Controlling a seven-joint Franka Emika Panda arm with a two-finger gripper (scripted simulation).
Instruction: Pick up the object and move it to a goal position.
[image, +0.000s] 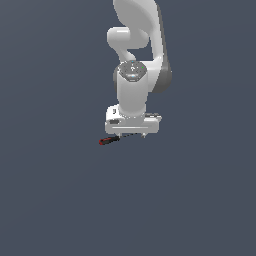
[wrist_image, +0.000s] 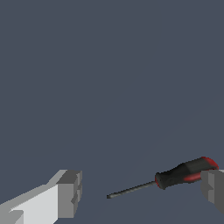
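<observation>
The object (wrist_image: 186, 172) is a tiny screwdriver with a red-and-black handle and a thin dark shaft (wrist_image: 131, 189), lying on the flat grey-blue surface. My white gripper (wrist_image: 141, 190) is open wide, and the tool lies between its two grey fingertips (wrist_image: 70, 192). The handle's end sits right beside the other fingertip; whether they touch I cannot tell. In the exterior view the gripper (image: 132, 134) points straight down, low over the surface. The object's handle (image: 109, 140) sticks out toward the exterior view's left, its shaft showing just below the hand.
Only the plain grey-blue surface (image: 200, 200) shows all around. The arm's white links (image: 135, 45) rise behind the hand.
</observation>
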